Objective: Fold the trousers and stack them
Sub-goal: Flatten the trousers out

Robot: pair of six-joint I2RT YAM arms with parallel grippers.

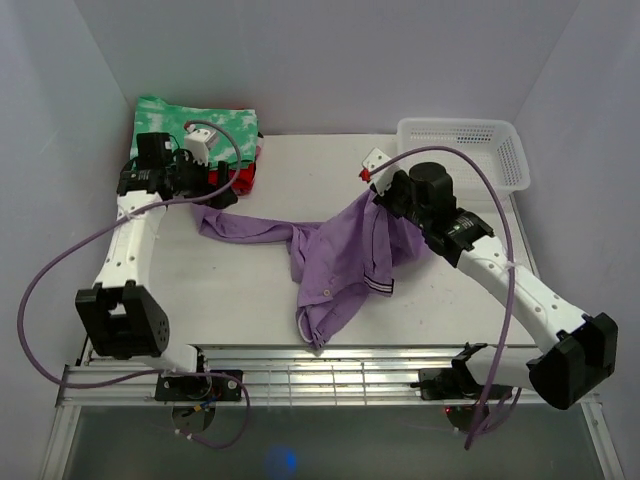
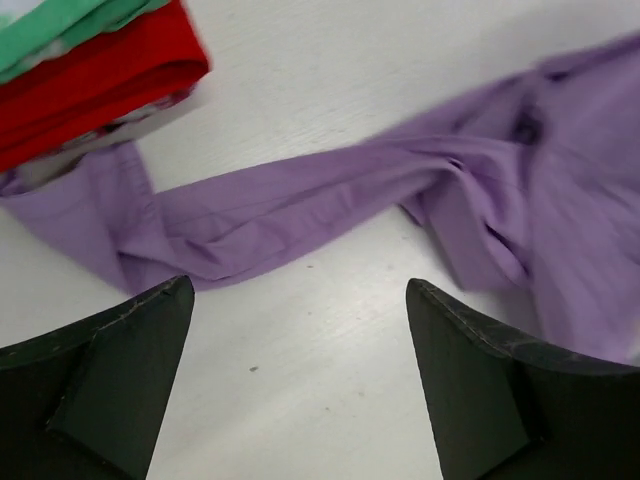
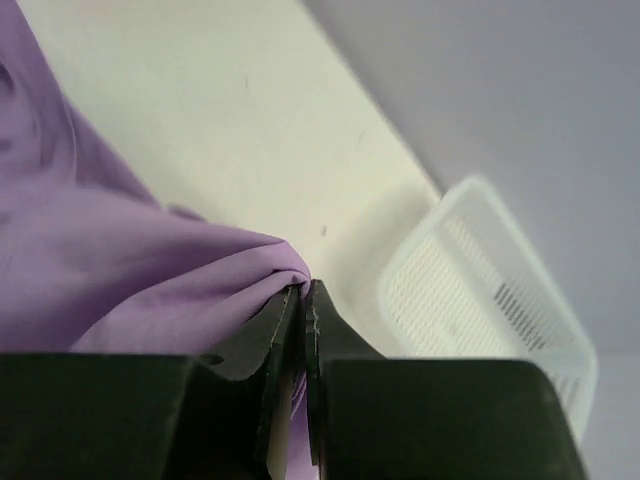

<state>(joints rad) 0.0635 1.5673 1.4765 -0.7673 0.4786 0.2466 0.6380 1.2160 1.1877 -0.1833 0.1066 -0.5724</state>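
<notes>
- Now pinching trousers [image 1: 340,260] fold in closed right jaws, raised off worktop [image 1: 300,170].
- Holding left jaws wide apart, empty, above trouser leg near red garment [image 2: 110,70].

Soft, even light fills the top view. The surface [image 1: 300,165] is bright, and shadows on it are faint and soft-edged. A small blue glow [image 1: 283,462] shows near the bottom edge. In the left wrist view the trousers [image 2: 300,210] blur slightly toward the right edge, and the left claw [image 2: 298,287] looks dark. In the right wrist view the basket [image 3: 480,290] is pale and out of focus.
</notes>
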